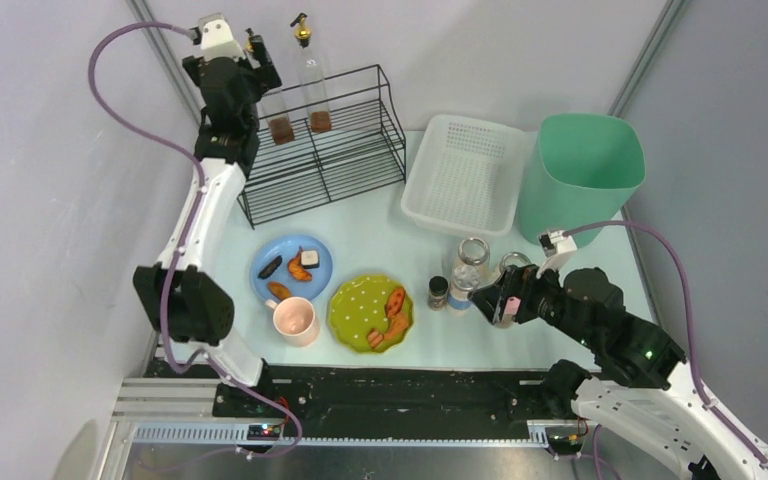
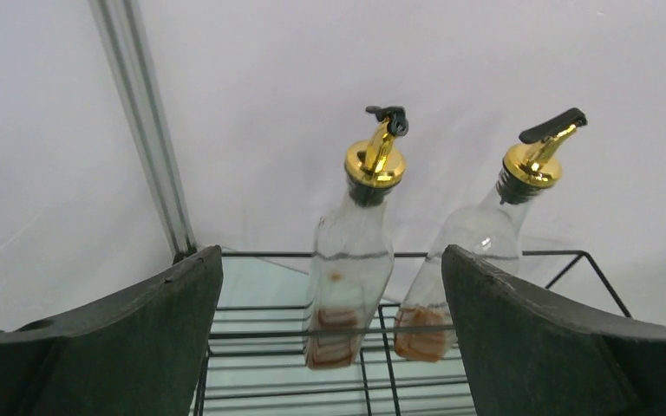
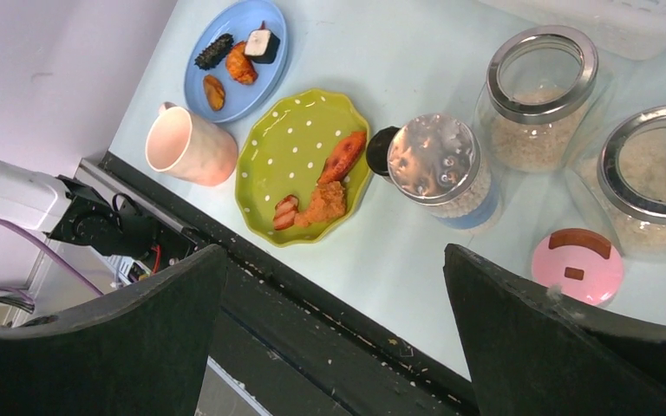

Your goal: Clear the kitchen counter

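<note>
The mint-green kitchen counter [image 1: 380,232] carries a blue plate [image 1: 292,268] with food bits, a green dotted plate [image 1: 370,312] with food, a pink mug [image 1: 295,321], a small dark spice jar [image 1: 438,292] and several glass jars [image 1: 470,262]. My left gripper [image 1: 260,72] is raised at the back left and stands open [image 2: 329,260]. The left oil bottle [image 2: 353,260] stands on the rack just beyond its fingertips, untouched. My right gripper [image 1: 490,300] hovers open [image 3: 334,260] above the counter by the jars, holding nothing.
A black wire rack [image 1: 325,150] at the back holds two gold-capped oil bottles [image 1: 312,75]. A white perforated basket [image 1: 463,172] and a green bin [image 1: 580,175] stand at the back right. A pink lid [image 3: 577,264] lies by the jars. A black rail [image 3: 312,321] edges the front.
</note>
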### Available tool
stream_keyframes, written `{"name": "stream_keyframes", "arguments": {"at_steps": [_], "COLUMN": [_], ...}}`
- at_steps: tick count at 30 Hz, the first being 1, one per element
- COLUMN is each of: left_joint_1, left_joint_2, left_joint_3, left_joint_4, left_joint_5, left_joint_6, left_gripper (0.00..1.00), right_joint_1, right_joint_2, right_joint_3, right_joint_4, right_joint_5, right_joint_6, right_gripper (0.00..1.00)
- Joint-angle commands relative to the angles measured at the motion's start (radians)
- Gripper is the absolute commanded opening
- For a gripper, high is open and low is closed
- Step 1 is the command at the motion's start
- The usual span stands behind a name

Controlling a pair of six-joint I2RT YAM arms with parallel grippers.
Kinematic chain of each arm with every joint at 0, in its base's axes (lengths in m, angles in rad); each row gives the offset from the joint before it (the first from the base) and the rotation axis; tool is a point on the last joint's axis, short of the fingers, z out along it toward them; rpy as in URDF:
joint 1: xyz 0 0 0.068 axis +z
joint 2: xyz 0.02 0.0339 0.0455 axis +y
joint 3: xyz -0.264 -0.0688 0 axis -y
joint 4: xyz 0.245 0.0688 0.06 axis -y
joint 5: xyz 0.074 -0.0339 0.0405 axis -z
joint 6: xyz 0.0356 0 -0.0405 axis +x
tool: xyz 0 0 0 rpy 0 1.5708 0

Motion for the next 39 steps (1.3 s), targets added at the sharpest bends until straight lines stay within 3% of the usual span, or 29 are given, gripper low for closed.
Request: {"name": "stream_keyframes", "arguments": {"at_steps": [1,5,15,23,33,39], "left_joint_1": [-0.010,-0.033,-0.211,-0.311,-0.531,-0.641], "left_joint_2": [-0.136,-0.266,-0.609,-0.827,-0.923,-0.882], "left_joint_3": [-0.132,-0.254,-0.526,-0.776,-1.028,-1.077], "left_joint_4": [0.041,0.014,-0.139,-0.204,-0.250,-0.250], "left_joint_5": [-0.028,-0.041,-0.105,0.052,0.092,0.088], "left_joint_6": [-0.080,-0.136,-0.165,-0.270,-0.374,-0.404], "left_gripper": [1.00,1.00,1.00,1.00,1.00,1.00], "right_joint_1": [0.006,0.005,0.005,0.000,-0.051,-0.063], "right_joint_2": [-0.028,-0.009,-0.009,0.043,0.087,0.140], "right_joint_3": [0.002,0.003,0.006,0.063,0.122,0.121], "right_joint_4": [-0.026,-0.064,-0.165,-0.226,-0.231,-0.196], "right_joint_5": [0.038,0.063,0.102,0.181,0.165,0.166], "right_joint_6": [0.007,0.008,0.049,0.051,0.015,-0.011], "right_gripper": [1.00,1.00,1.00,1.00,1.00,1.00]}}
